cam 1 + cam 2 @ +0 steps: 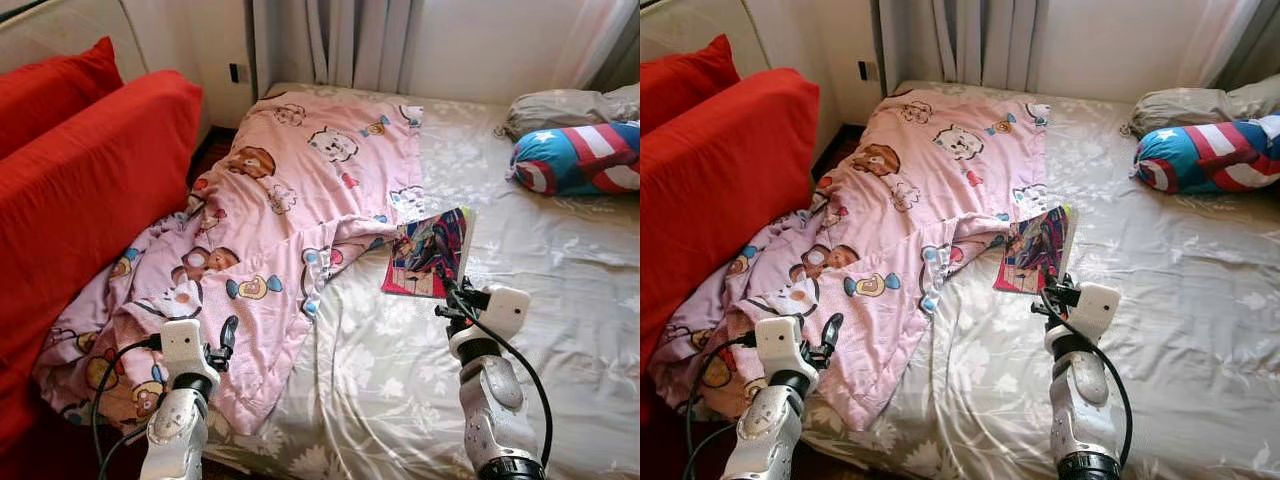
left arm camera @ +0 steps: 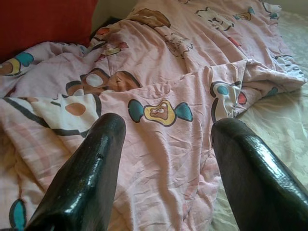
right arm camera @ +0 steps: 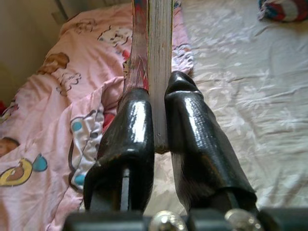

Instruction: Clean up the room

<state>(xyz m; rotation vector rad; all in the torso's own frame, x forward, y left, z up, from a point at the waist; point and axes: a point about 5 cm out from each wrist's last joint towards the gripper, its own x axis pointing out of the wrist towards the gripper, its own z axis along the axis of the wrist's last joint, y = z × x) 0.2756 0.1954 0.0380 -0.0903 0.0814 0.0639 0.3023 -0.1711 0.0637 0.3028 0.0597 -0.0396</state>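
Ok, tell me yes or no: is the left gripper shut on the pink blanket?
No. In the left wrist view the left gripper has its fingers spread wide apart above the pink blanket, clamping nothing.

Book (image 1: 432,252): thin, with a colourful illustrated cover in red, blue and purple; page edges pale. It is held upright in the air, clear of the bed sheet (image 1: 560,300), just beside the blanket's right edge. Its near edge is clamped between the two black fingers of the right gripper (image 3: 160,120).

Blanket (image 1: 290,200): pink, printed with cartoon bears and sweets; rumpled and spread over the bed's left half, its lower edge folded back, its left side bunched against the red cushions.
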